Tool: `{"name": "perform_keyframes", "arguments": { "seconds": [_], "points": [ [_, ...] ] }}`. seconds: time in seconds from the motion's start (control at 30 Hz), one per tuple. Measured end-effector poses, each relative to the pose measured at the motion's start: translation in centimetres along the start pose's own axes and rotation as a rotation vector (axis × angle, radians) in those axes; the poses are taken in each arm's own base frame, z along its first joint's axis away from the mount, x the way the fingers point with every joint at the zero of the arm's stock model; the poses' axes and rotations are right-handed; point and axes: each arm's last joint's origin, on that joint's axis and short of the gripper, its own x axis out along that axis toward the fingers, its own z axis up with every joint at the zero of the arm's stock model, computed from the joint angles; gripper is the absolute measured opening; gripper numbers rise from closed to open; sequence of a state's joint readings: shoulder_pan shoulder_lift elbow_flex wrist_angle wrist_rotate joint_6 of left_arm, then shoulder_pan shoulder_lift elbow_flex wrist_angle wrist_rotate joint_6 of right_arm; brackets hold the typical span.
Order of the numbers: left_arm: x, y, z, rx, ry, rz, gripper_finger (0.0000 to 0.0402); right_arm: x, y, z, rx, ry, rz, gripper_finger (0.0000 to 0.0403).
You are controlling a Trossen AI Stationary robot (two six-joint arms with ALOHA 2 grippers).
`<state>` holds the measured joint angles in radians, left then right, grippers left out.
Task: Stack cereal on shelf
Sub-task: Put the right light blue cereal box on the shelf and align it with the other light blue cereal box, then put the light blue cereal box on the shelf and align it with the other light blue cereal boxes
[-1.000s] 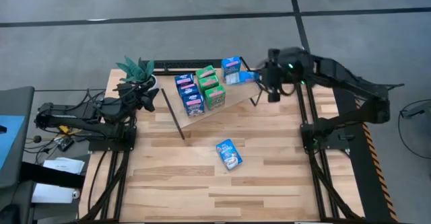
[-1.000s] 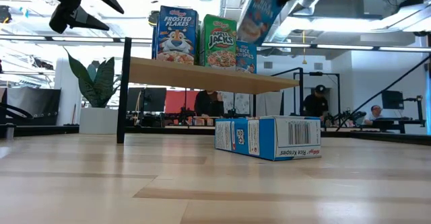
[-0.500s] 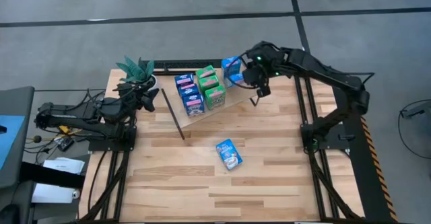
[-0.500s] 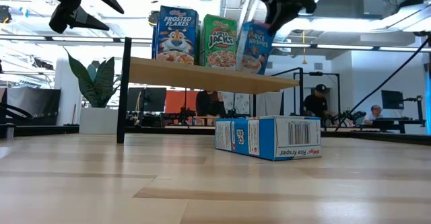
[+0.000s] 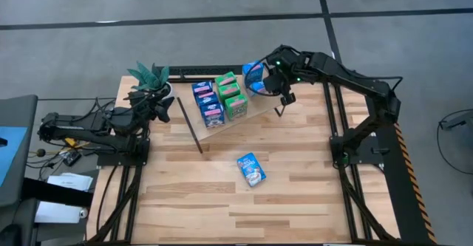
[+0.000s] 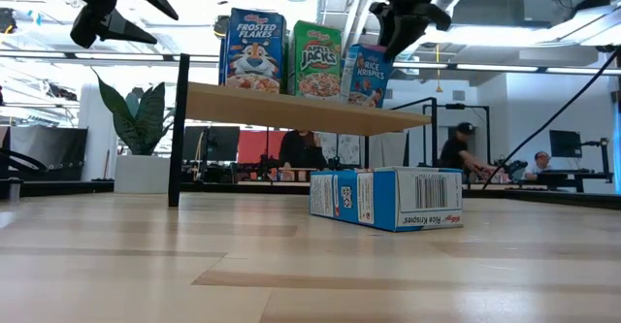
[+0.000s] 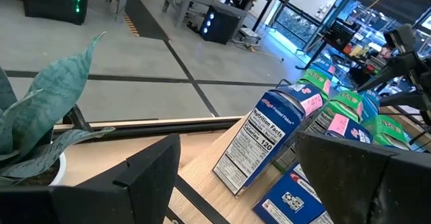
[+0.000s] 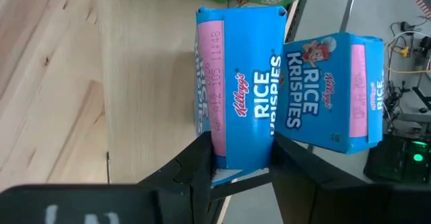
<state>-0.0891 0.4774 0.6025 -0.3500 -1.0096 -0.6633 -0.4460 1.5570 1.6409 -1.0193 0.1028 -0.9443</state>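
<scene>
The shelf [image 6: 243,105] is a tilted wooden board on black rod legs. Blue boxes [image 5: 207,102] and green boxes [image 5: 233,98] of cereal stand on it in rows. My right gripper [image 5: 269,80] is over the shelf's right end, shut on a blue Rice Krispies box [image 6: 367,74] beside the green Apple Jacks box [image 6: 316,59]. A second Rice Krispies box [image 8: 333,93] stands right next to the held one. One more blue box [image 5: 251,168] lies flat on the tabletop. My left gripper [image 5: 161,107] waits open at the table's left, by the plant. My right gripper pinches the blue box's upper end [image 8: 237,150] between its two fingers [image 8: 199,160]. It comes slanting down from the table's right side. The box stands almost upright, slightly tilted, with its lower edge [image 6: 363,102] at the shelf board; whether it rests there I cannot tell.
A potted plant [image 5: 150,80] stands at the table's far left, next to my left gripper. A black rod leg [image 5: 188,124] reaches from the shelf onto the tabletop. Bare wood [image 5: 222,202] spreads across the near half. People sit in the room behind [image 6: 456,148].
My right gripper has gone down and toward the table's left with the blue box, rolling as it went. The box was tilted high off the shelf's right end; now it stands nearly upright at the board beside the green box.
</scene>
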Motion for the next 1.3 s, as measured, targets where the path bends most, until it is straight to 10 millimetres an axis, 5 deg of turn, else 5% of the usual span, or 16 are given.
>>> {"name": "perform_keyframes", "arguments": {
  "seconds": [0.7, 1.3],
  "points": [
    [0.0, 0.1, 0.0, 0.006, -0.016, 0.021, 0.0283, -0.1, 0.2, -0.3, 0.024, 0.049, 0.006, 0.0241],
    [0.0, 0.1, 0.0, 0.01, -0.015, 0.023, 0.0283, -6.2, -2.0, 1.1, 0.117, -0.055, -0.104, 0.0246]
  ]
}}
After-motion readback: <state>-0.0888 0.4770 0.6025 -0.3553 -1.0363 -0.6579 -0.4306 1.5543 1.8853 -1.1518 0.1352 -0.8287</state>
